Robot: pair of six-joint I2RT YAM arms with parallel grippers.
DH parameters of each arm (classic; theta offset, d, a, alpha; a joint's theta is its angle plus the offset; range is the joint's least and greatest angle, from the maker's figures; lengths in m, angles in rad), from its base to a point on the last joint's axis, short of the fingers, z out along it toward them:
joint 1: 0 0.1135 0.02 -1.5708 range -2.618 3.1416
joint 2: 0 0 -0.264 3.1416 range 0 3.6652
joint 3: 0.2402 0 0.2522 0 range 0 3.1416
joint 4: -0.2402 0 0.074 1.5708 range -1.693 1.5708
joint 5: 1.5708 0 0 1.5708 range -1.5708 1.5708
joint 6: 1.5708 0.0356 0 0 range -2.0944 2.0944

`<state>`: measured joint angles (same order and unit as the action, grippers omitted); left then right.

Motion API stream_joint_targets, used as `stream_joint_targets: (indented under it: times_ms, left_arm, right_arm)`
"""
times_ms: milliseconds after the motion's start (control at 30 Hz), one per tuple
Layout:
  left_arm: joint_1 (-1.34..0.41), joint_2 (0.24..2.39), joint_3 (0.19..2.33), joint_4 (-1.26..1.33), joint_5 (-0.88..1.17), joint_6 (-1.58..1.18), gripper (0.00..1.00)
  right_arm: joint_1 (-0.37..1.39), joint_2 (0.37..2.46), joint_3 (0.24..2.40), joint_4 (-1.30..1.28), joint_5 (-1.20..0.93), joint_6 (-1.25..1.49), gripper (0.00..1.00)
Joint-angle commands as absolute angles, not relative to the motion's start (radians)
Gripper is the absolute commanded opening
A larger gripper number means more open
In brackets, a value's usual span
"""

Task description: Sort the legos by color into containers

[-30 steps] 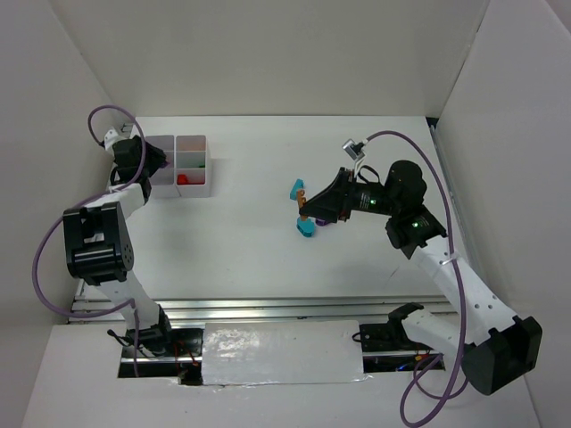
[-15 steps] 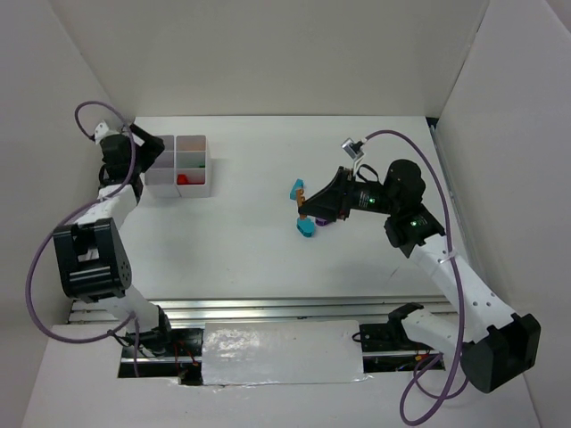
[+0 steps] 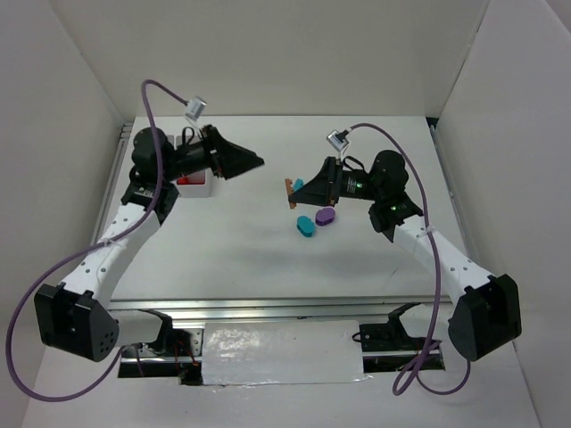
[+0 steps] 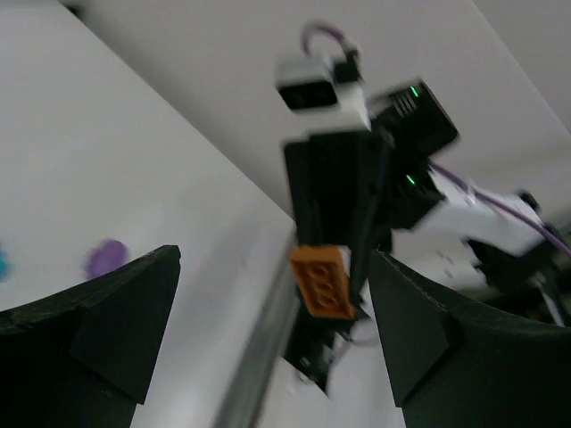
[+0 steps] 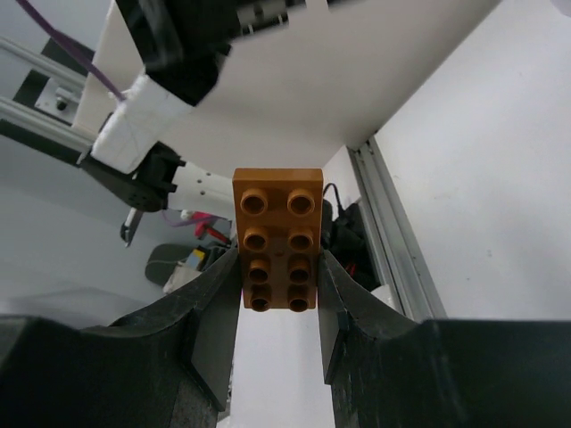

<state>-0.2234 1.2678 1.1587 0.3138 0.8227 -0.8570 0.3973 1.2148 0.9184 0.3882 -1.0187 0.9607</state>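
Note:
A brown-orange lego brick [image 5: 277, 250] is held with its studs facing the right wrist camera, between my right gripper's [image 5: 278, 299] fingers, which are shut on its lower half. From above, that right gripper [image 3: 295, 191] hangs over the table's middle with the brick [image 3: 290, 189] at its tip, pointing left. A teal lego [image 3: 305, 226] and a purple oval lego [image 3: 326, 217] lie just below it, and another teal one [image 3: 299, 184] peeks out behind it. My left gripper [image 3: 251, 162] is raised, open and empty, facing the right gripper. The white tray of containers [image 3: 198, 185] is mostly hidden under the left arm; a red piece [image 3: 183, 180] shows inside.
The left wrist view looks straight at the right gripper and its brick [image 4: 323, 281], with the purple lego [image 4: 109, 257] on the table at left. White walls enclose the table. A metal rail [image 3: 268, 309] runs along the near edge.
My left gripper opened, left the tray and swung up and right toward the table's middle. My right gripper kept hold of the brown brick and barely moved.

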Motion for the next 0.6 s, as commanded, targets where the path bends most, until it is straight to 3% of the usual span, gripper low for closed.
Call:
stream_joint_targets:
  times_ms: [0,133,433,567]
  left_arm:
    - [-0.305,1.25,1.108,0.521,1.063,-1.052,0.98]
    - [-0.392,1.261,1.108,0.63,1.117,-1.144,0.98]
    - [-0.448,1.267,1.086,0.758,1.089,-1.27,0.9]
    - [-0.459,1.272,1.101,0.732,1.098,-1.267,0.77]
  right_arm:
    - [0.413,1.206,0.953,0.616,-1.094,1.061,0.0]
    - [0.431,1.21,0.942,0.738,-1.127,1.133,0.0]
    - [0.491,1.166,0.916,0.673,-1.072,1.055,0.0]
    - [0.503,1.152,0.922,0.618,-1.042,1.014,0.0]
